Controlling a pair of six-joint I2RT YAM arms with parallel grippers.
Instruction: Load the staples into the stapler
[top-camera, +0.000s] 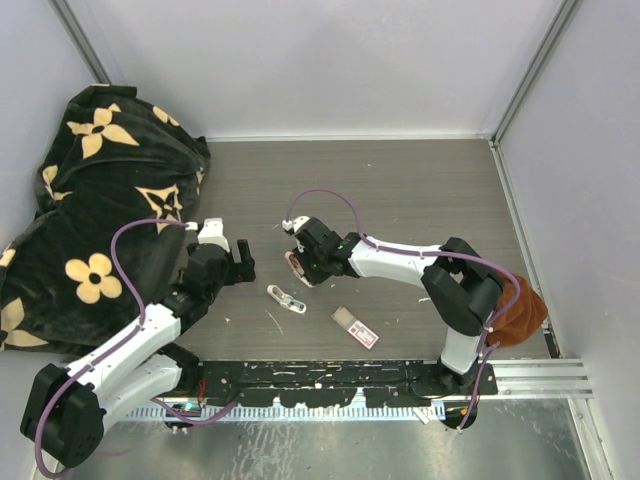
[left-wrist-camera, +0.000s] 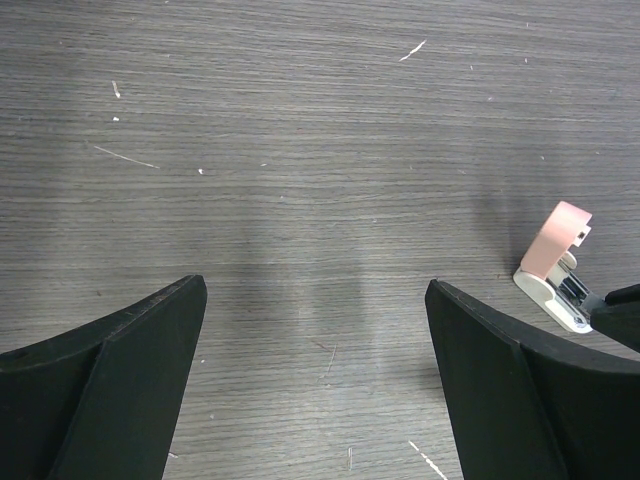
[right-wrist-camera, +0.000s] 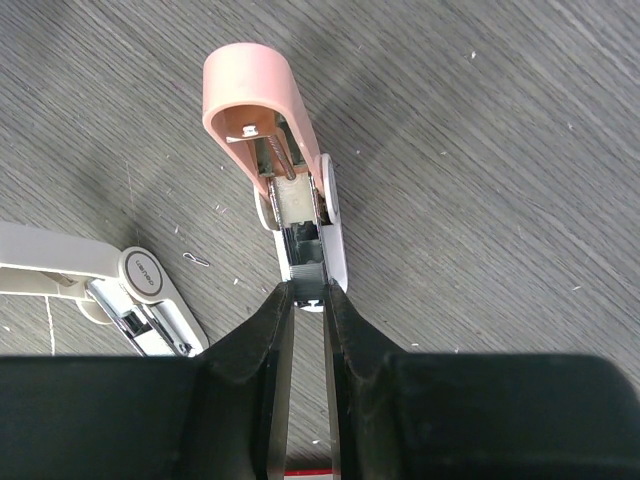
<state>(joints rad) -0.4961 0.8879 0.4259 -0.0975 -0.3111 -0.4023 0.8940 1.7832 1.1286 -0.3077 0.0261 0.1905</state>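
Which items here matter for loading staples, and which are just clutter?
For the job:
- pink stapler, flipped open, lying under the right gripper
- staple box

Lying about:
- white stapler
- blanket
- brown cloth

The left gripper is open and holds nothing.

One pink stapler (right-wrist-camera: 262, 95), one white stapler (top-camera: 286, 297), one staple box (top-camera: 356, 327), one blanket (top-camera: 100, 200).

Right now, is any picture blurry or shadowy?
Right wrist: the right tool gripping the staples is dark and fuzzy, the pink stapler sharp. Left wrist: soft grey shadows lie on the table under the open left tool. Top: even light, nothing blurry.
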